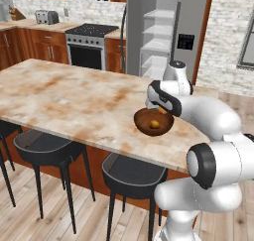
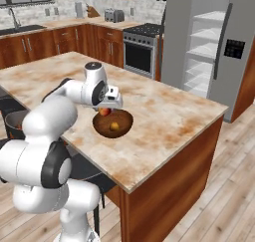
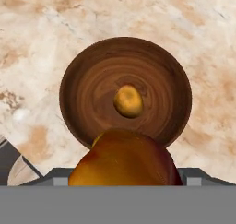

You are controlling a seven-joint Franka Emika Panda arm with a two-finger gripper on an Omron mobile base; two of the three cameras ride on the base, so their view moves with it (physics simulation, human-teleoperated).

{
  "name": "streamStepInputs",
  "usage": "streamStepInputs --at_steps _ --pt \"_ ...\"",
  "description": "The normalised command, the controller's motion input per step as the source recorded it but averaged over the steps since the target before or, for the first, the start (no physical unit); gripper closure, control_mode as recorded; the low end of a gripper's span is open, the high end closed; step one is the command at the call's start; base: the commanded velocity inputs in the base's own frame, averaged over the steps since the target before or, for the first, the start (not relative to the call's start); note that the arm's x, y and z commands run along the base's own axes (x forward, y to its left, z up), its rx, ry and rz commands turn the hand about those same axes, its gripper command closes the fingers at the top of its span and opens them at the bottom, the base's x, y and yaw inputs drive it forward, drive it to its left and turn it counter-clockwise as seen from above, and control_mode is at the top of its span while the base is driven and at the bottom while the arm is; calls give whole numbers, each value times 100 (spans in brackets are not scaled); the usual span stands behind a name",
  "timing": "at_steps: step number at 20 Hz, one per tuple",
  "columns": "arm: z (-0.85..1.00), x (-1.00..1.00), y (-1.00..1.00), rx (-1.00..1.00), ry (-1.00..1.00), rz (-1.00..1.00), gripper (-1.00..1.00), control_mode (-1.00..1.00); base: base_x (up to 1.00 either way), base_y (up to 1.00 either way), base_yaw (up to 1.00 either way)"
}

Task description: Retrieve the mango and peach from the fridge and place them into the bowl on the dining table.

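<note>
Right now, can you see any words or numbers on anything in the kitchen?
No words or numbers can be read anywhere.
The black control panel on the fridge door: marks too small and blurred to read.
The bowl, the dining table and the stove carry no writing.

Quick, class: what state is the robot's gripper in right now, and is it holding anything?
Gripper: closed on a red-orange fruit, held above the bowl, where a yellow fruit already lies.
</note>
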Motion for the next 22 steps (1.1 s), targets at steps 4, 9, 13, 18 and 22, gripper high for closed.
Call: streamStepInputs --at_steps 4,9,13,18,22 --pt "-23 30 5 0 0 0 100 -100 0 0 0" --pt "-24 14 -3 0 0 0 100 -100 0 0 0" --pt "-24 26 -1 0 -1 0 100 -100 0 0 0" --pt "-25 40 0 0 -2 0 100 -100 0 0 0" --pt "-23 41 -4 0 -2 0 100 -100 0 0 0"
